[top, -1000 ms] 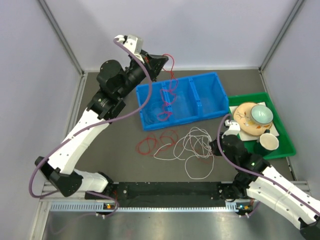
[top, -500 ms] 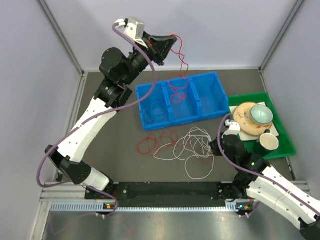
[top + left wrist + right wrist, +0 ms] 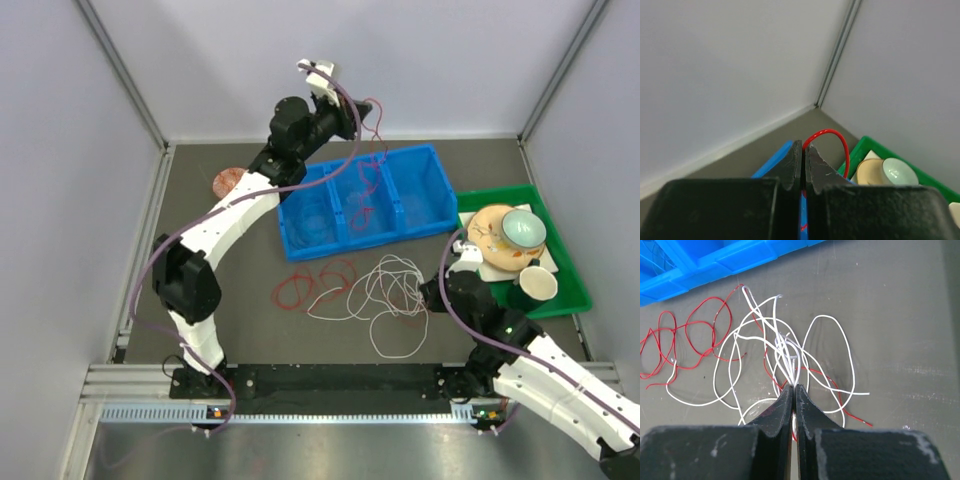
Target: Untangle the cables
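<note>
My left gripper (image 3: 355, 112) is raised over the back edge of the blue bin (image 3: 420, 190), shut on a red cable (image 3: 372, 165). That cable hangs down into the bin's middle compartment. In the left wrist view the red cable (image 3: 837, 136) arcs out of the shut tips (image 3: 803, 146). On the table lie tangled white cables (image 3: 375, 295) and red cables (image 3: 310, 285). My right gripper (image 3: 432, 292) sits low at the right side of the tangle. In the right wrist view it (image 3: 794, 386) is shut on a bunch of white cables (image 3: 785, 347), with red cables (image 3: 690, 335) to the left.
The three-compartment blue bin (image 3: 715, 260) stands behind the tangle. A green tray (image 3: 560, 290) with bowls and a cup sits at the right, close to my right arm. A small pinkish round object (image 3: 228, 181) lies left of the bin.
My left arm has swung right and stretched out, carrying the red cable from over the bin's left compartment to over the middle one. The right arm has not moved.
</note>
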Action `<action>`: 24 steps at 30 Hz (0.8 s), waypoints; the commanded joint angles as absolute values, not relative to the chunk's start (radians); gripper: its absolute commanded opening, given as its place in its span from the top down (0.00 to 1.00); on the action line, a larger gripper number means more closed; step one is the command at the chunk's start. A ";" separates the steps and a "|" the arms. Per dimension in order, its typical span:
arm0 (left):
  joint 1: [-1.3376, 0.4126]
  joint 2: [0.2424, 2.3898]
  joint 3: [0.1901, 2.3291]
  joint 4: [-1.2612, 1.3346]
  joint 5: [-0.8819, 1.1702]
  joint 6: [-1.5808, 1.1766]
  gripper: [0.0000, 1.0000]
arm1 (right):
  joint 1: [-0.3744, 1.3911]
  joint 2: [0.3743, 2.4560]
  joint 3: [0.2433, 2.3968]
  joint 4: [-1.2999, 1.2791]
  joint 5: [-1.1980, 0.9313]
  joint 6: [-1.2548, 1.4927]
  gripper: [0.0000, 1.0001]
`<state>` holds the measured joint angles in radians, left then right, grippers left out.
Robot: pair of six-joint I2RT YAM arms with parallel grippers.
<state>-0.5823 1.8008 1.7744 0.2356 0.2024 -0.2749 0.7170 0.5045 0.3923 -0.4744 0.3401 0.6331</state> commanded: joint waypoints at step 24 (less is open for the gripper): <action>-0.551 1.801 1.643 0.166 0.148 -0.327 0.03 | 0.709 0.505 0.413 -0.471 0.347 0.641 1.00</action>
